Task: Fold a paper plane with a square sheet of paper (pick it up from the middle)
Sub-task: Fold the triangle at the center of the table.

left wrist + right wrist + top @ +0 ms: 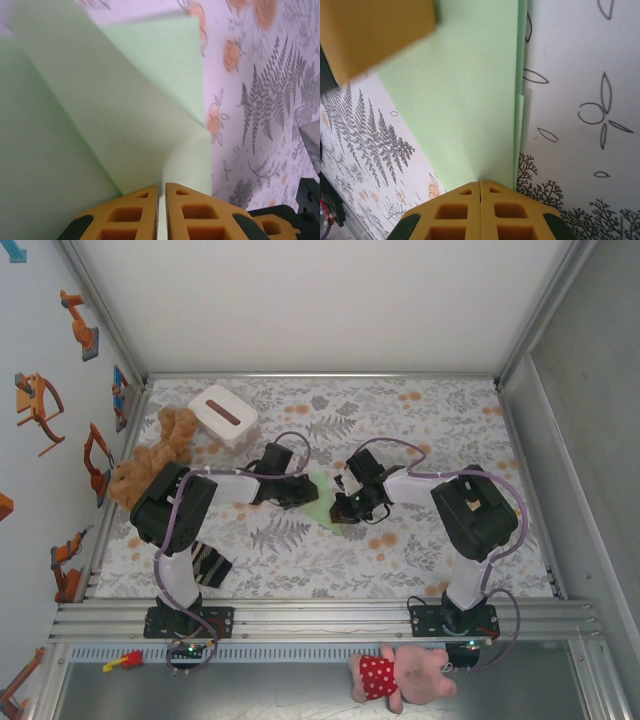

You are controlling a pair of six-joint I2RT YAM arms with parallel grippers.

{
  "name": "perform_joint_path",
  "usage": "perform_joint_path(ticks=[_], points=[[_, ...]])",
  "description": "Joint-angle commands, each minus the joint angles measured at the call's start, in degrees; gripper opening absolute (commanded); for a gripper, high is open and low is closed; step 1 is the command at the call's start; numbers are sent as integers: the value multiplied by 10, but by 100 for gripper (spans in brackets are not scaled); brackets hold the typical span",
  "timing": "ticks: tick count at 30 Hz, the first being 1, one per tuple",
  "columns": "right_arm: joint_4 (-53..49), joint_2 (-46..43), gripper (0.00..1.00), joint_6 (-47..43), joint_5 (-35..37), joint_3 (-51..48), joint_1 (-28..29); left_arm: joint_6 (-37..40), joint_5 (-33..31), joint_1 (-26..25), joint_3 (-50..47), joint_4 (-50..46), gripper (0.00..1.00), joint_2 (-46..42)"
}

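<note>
The pale green square sheet of paper [322, 496] lies partly folded at the middle of the floral table, between my two grippers. In the left wrist view the sheet [125, 100] rises in creased flaps, and a thin edge of it runs between the slightly open yellow fingers of my left gripper [161, 187]. From above, the left gripper [300, 492] sits at the sheet's left side. My right gripper [480, 182] is shut, its tips resting against the flat paper [465, 100] beside a straight folded edge. From above, the right gripper [345, 505] is at the sheet's right side.
A white box with a dark slot [222, 415] and a brown teddy bear [150, 460] sit at the back left. A striped dark cloth [208, 565] lies by the left arm's base. A pink plush toy [400, 672] lies below the front rail.
</note>
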Motion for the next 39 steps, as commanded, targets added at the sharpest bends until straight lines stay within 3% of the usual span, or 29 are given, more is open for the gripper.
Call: perform_joint_path(ticks=[1,8,16,21,25,32,39], points=[[-137,61,0,-16,121,-55,-9,45,-10,36,32,-50,13,21],[-136,56,0,-15,123,-60,-11,73,-29,97,101,-134,13,53],[-132,49,0,-10,121,-57,-10,101,-54,116,128,-190,13,35],[-135,40,0,-8,119,-55,-10,104,-36,90,111,-184,13,-58],[-135,42,0,-7,119,-55,-11,63,-18,48,72,-129,14,-85],[-134,45,0,-6,118,-57,-12,17,5,-19,56,-91,14,-42],[-128,52,0,-5,116,-61,-11,29,11,-15,103,-134,14,30]])
